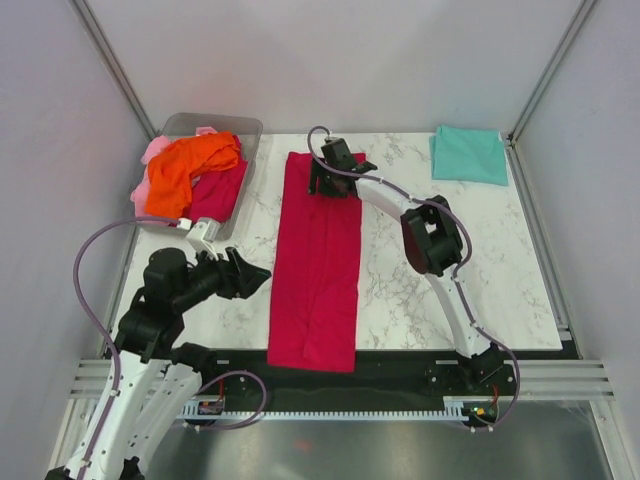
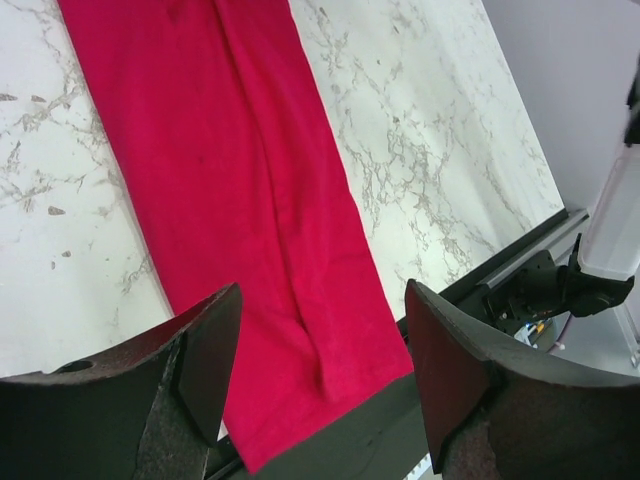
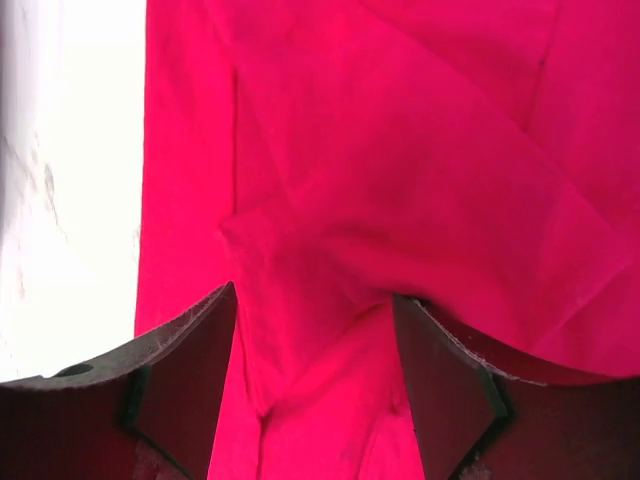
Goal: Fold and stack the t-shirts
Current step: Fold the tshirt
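A crimson-magenta t-shirt (image 1: 318,262) lies on the marble table as a long narrow strip running from far to near; its near end hangs over the black front edge (image 2: 300,400). My right gripper (image 1: 331,181) is down on its far end, jaws open, with rumpled cloth (image 3: 330,200) between and under the fingers (image 3: 450,390). My left gripper (image 1: 255,272) hovers open just left of the strip's middle. In the left wrist view that gripper (image 2: 322,292) has nothing between its fingers. A teal t-shirt (image 1: 470,154) lies folded square at the far right corner.
A clear bin (image 1: 250,128) at the far left holds an orange t-shirt (image 1: 185,167), a pale pink one (image 1: 155,151) and more crimson cloth (image 1: 222,190). Grey walls close in the table. A black rail (image 1: 400,365) runs along the near edge.
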